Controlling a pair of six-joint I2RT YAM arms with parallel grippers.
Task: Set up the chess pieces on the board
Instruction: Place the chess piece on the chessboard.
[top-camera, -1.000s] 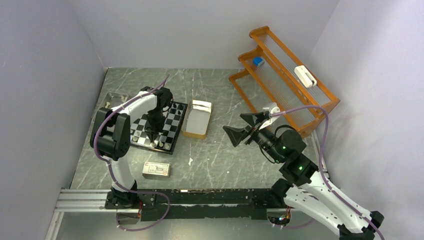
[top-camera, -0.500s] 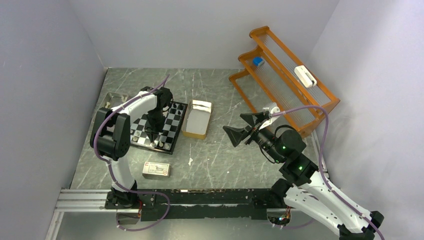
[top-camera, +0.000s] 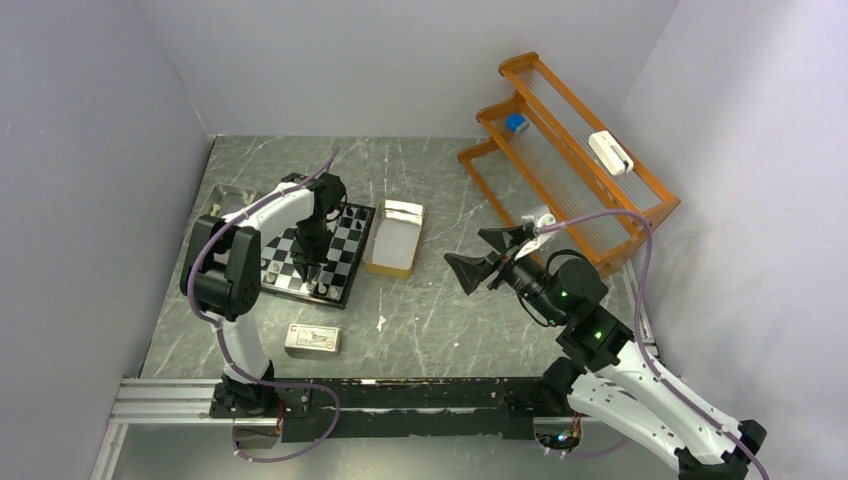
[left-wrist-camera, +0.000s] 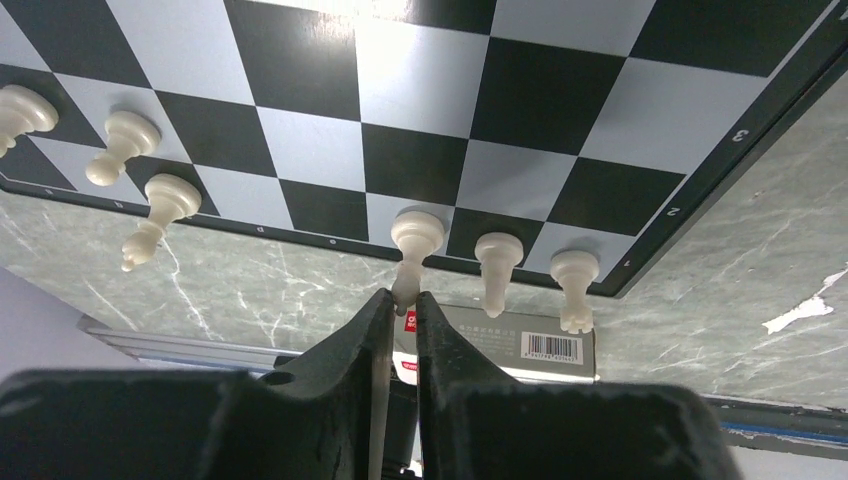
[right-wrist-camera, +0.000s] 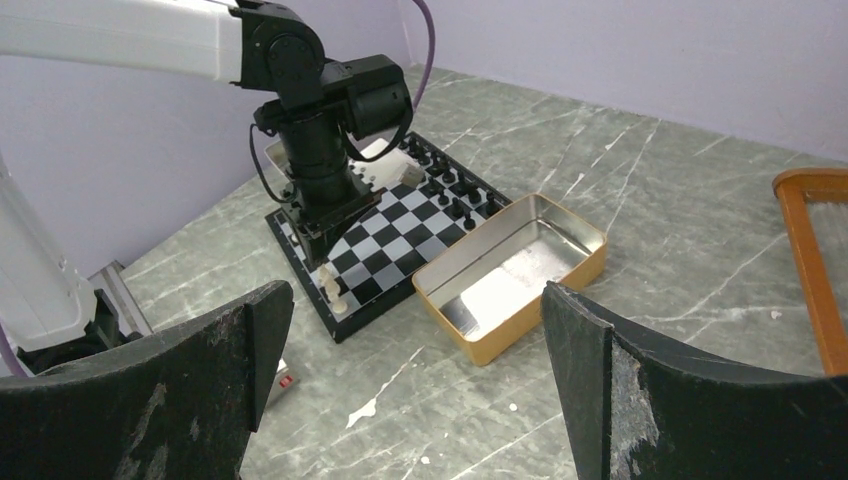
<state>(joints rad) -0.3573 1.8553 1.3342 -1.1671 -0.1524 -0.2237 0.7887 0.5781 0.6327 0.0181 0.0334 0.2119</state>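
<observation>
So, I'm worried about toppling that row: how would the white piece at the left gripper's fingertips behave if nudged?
The white piece looks tall and slim on a small round base, so a nudge would probably tip it. Two pieces stand close beside it, so it might knock them. It seems tiny and smooth, likely light and slippery for the left gripper.

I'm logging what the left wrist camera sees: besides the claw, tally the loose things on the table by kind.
White chess pieces: 6
Board: 1
Carton with barcode: 1
Total: 8
</observation>
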